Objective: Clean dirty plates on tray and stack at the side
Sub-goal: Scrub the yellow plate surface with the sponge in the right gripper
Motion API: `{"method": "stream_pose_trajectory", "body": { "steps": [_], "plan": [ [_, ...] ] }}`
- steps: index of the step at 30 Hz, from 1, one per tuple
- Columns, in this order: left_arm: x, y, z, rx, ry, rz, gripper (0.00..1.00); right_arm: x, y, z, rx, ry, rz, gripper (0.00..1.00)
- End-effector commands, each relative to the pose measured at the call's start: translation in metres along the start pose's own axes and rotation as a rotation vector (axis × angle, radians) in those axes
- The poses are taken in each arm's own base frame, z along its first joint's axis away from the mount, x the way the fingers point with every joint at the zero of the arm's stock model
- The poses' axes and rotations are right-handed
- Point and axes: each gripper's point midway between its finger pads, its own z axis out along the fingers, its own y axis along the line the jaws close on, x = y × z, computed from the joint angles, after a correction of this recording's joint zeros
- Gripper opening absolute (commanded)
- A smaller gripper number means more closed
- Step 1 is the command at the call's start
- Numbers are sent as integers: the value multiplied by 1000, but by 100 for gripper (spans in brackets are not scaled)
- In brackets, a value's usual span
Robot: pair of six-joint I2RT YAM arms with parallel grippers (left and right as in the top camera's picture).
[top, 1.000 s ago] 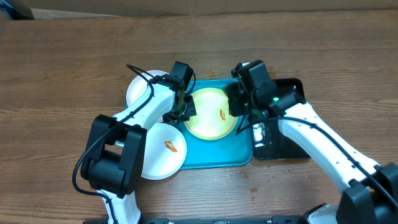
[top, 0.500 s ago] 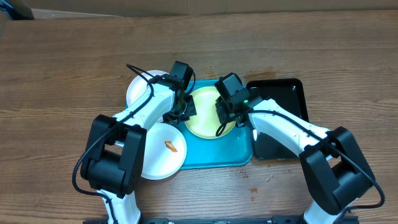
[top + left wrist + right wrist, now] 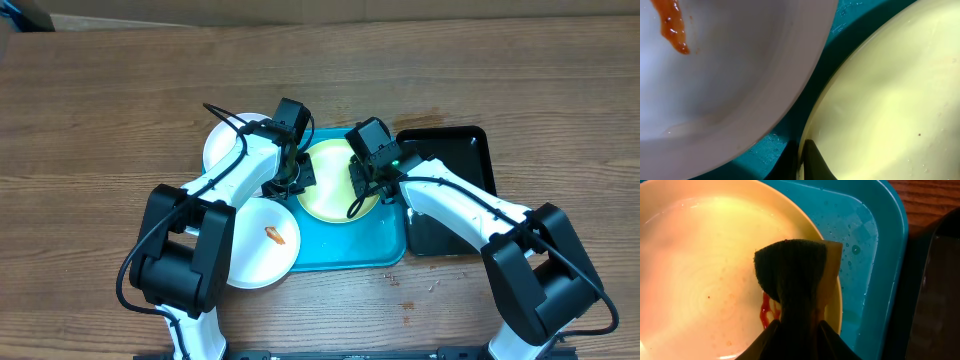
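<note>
The green-rimmed plate lies on the turquoise tray. My left gripper is shut on that plate's left rim. My right gripper is shut on a sponge with a dark scouring side, pressed on the plate's right part over an orange-red smear. A white plate with a smear overlaps the tray's left edge; it also fills the upper left of the left wrist view. Another white plate lies on the tray behind my left arm.
A smaller black tray stands right of the turquoise tray, partly under my right arm; its edge shows in the right wrist view. Water drops lie on the turquoise tray's floor. Brown wooden table all round.
Over the last second my right gripper came down onto the green-rimmed plate, covering its smear. In the last half second nothing moved. The left arm stayed still.
</note>
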Motion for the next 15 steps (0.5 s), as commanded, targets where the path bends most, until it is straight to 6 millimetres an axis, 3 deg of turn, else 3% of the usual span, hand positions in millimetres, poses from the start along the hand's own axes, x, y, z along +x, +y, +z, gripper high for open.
{"method": "stream_pose_trajectory", "body": {
  "steps": [1, 9, 12, 15],
  "plan": [
    [3, 9, 6, -45, 10, -7, 4, -4, -2, -3, 12, -19, 5, 26],
    [4, 10, 6, -47, 12, -7, 4, -2, -2, -1, 13, -17, 5, 44],
    [4, 10, 6, -48, 14, -7, 4, 0, -2, 3, 11, -24, 6, 42],
    [4, 10, 6, -48, 14, -7, 4, 3, -3, 7, 8, -31, 7, 28]
  ]
}}
